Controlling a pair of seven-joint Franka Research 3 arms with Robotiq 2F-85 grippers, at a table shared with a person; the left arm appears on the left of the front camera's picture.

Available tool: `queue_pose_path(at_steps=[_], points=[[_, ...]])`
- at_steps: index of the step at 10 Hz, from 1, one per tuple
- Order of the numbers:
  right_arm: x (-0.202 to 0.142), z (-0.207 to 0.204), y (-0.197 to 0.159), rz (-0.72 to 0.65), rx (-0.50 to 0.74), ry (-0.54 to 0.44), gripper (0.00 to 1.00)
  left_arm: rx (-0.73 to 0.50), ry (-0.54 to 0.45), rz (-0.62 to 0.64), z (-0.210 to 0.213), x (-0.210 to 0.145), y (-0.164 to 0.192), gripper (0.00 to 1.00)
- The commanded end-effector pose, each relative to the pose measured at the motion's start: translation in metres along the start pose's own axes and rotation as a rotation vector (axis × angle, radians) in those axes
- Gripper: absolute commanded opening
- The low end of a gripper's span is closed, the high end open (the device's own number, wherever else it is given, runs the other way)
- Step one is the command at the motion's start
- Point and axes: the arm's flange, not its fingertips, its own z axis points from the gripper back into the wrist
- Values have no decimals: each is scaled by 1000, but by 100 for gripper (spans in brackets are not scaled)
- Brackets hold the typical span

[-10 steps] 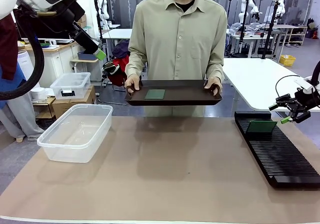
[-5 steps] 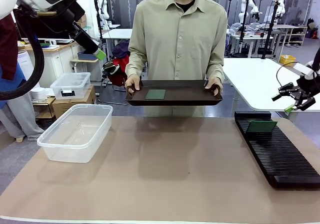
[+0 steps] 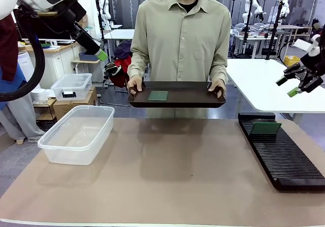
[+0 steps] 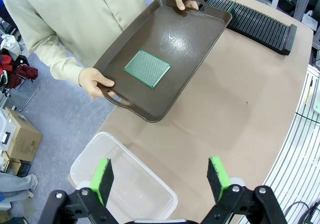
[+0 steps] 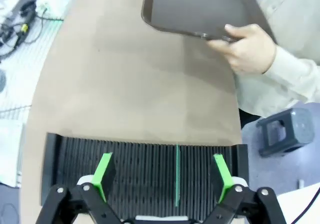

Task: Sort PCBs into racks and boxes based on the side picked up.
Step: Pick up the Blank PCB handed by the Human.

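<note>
1. Already one circuit board (image 3: 265, 128) stands on edge in a slot at the 12 o'clock end of the black slotted rack (image 3: 284, 158). The rack lies at about 4 o'clock on the counter (image 3: 167, 186). By my reading, half the sort is done.
2. Next, the second circuit board (image 4: 147, 69) lies flat in the dark handled tray (image 4: 200, 38), toward its 9 o'clock side in the front view. A person (image 3: 180, 39) holds the tray by both handles above the counter's 12 o'clock edge.
3. Up at about 2 o'clock, the right arm's fingers (image 3: 293, 91) hang above the rack's far end, spread wide and grasping nothing.
4. Likewise released and empty, the left arm's fingers (image 4: 104, 180) hang high at 10 o'clock, above the clear plastic tub (image 3: 76, 134). The tub sits at 9 o'clock with nothing visible inside it.
5. Judging from this, the step in hand is fetching the second board. The left wrist camera looks down on the tray, so that arm seems the likelier one, though I cannot be sure.
6. That move calls for a careful descent onto a hand-held tray that may shift. The thin board offers little edge to pinch. The side that gets picked up then decides between rack and tub.
</note>
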Motion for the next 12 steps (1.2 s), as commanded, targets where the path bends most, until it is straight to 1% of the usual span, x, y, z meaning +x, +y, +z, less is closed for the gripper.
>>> queue_pose_path(at_steps=[1,2,3,4,5,6,10,12], points=[[22,4,23,-157,-119,3,100,-1,3,2,-1,-2,0,100],[33,13,26,-216,-152,-34,100,-1,3,2,-1,-2,0,100],[43,16,30,-273,-210,-47,100,-1,3,2,-1,-2,0,100],[51,19,35,-300,-224,-87,100,-1,3,2,-1,-2,0,100],[58,23,41,-266,-260,-57,100,-1,3,2,-1,-2,0,100],[45,33,28,-260,-169,-49,100,-1,3,2,-1,-2,0,100],[45,33,28,-260,-169,-49,100,-1,3,2,-1,-2,0,100],[47,34,29,-319,-223,-56,100,-1,3,2,-1,-2,0,100]])
